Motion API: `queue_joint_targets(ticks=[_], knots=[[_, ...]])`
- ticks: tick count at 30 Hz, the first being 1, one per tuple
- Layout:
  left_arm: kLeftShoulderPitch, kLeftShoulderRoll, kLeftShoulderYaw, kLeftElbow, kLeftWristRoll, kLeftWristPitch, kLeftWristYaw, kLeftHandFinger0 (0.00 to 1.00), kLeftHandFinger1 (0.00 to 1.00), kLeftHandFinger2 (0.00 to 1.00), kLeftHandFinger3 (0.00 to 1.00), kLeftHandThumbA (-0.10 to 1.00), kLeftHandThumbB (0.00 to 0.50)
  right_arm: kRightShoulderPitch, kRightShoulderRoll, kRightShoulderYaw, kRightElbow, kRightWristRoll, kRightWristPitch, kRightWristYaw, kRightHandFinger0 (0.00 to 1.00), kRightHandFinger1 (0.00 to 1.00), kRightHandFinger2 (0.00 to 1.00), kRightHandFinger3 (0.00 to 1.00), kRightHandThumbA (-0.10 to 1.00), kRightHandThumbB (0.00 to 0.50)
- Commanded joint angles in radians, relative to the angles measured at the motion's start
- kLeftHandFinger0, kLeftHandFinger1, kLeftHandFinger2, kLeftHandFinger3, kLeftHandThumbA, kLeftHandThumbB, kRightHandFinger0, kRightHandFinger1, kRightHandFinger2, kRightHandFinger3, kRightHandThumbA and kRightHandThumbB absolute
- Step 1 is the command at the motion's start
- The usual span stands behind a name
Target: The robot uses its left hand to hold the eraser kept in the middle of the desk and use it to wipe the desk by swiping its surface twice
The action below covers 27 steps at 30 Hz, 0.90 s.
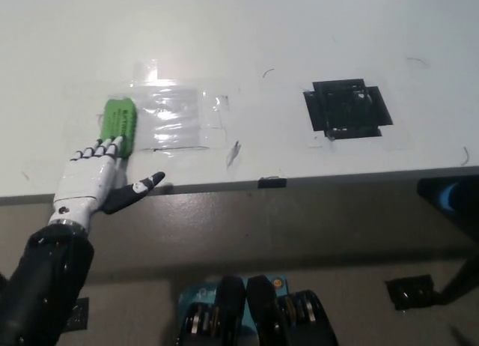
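We saw a matt white desk (pixel 314 31) with a smooth top. A patch of clear glossy tape (pixel 176 115) caught the light, and a square of black tape (pixel 349 108) looked duller and wrinkled. The green eraser (pixel 120 123) seemed smooth plastic, and the left hand (pixel 93 177) had a glossy white plastic shell.

Dark lettering is being shown along the top of the green eraser (pixel 120 123) at the left of the desk (pixel 299 31), but it is being blurred too much to be read.
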Motion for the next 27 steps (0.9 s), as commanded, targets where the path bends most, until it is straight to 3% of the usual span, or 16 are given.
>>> queue_joint_targets(ticks=[1,7,10,14,15,19,24,27], knots=[[-0.143,-0.002,0.022,0.031,-0.063,-0.12,0.047,1.0,1.0,1.0,1.0,1.0,0.384,-0.004,-0.021,-0.003,-0.026,0.002,-0.026,0.007,0.92,0.91,0.8,0.84,1.0,0.074],[-0.313,0.009,0.026,0.142,-0.054,-0.167,0.12,1.0,1.0,1.0,1.0,1.0,0.408,0.012,-0.017,-0.002,-0.038,0.0,-0.019,0.007,0.91,0.89,0.8,0.85,1.0,0.067],[-0.358,0.024,0.007,0.191,-0.032,-0.192,0.152,1.0,1.0,1.0,1.0,1.0,0.456,0.019,-0.016,0.0,-0.037,0.0,-0.02,0.01,0.92,0.89,0.8,0.85,1.0,0.057],[-0.366,0.029,0.022,0.162,-0.045,-0.21,0.178,1.0,1.0,1.0,1.0,1.0,0.454,0.019,-0.015,-0.001,-0.048,0.004,0.004,0.009,0.94,0.92,0.83,0.86,1.0,0.067],[-0.344,0.029,0.04,0.108,-0.061,-0.199,0.166,1.0,1.0,1.0,1.0,1.0,0.42,0.019,-0.018,0.003,-0.048,-0.006,0.001,0.008,0.93,0.91,0.82,0.86,1.0,0.064],[-0.238,-0.005,0.108,-0.096,-0.095,-0.195,0.194,1.0,1.0,1.0,1.0,1.0,0.391,0.019,-0.022,0.001,-0.051,-0.002,0.003,0.01,0.92,0.91,0.82,0.86,1.0,0.06],[0.011,-0.125,0.193,-0.539,-0.202,-0.082,0.113,1.0,1.0,1.0,1.0,1.0,0.4,0.019,-0.022,-0.007,-0.055,0.014,0.01,0.014,0.94,0.91,0.81,0.84,1.0,0.087],[0.217,-0.193,0.181,-0.727,-0.239,-0.106,0.128,1.0,1.0,1.0,1.0,1.0,0.414,0.022,-0.023,-0.007,-0.053,0.011,0.007,0.013,0.94,0.92,0.81,0.84,1.0,0.077]])
